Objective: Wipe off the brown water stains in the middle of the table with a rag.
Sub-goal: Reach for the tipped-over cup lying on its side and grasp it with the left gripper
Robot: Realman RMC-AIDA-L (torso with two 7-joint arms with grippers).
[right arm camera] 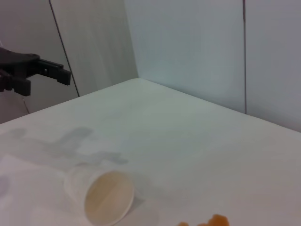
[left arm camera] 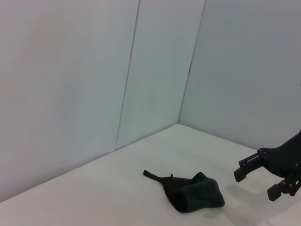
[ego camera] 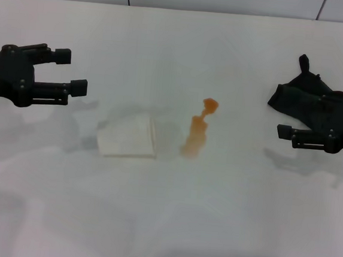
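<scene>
Right gripper [ego camera: 283,137]: jaws released, a clear gap between the two black fingers, nothing held. It hovers at the right side of the desk [ego camera: 163,224], fingers pointing toward the middle. In the head view its body overlaps the near edge of the rag [ego camera: 298,91]; whether it touches the cloth cannot be told from there. The left wrist view shows the same gripper [left arm camera: 256,181] just beside the rag [left arm camera: 190,193], with a strip of bare surface between the fingertips and the cloth.

Left gripper [ego camera: 71,71]: jaws released, wide gap, empty. It sits at the left side of the desk, fingers pointing inward, well apart from everything else. The right wrist view catches it far off [right arm camera: 42,75].

Rag: black, crumpled, irregular outline, lying flat at the right side toward the far edge, one thin corner sticking out away from the robot.

Brown water stains [ego camera: 196,131]: an orange-brown streak near the middle of the desk, with a small blob at its far end and a wider smear at the near end. Well apart from the rag. An edge of it shows in the right wrist view [right arm camera: 209,220].

Paper cup [ego camera: 128,138]: pale, tipped on its side, just left of the stains, mouth facing them. The right wrist view shows its open mouth [right arm camera: 101,194] with a faint brownish tint inside.

Desk: white, glossy, with soft shadows of both arms. Pale wall panels [left arm camera: 70,94] behind.
</scene>
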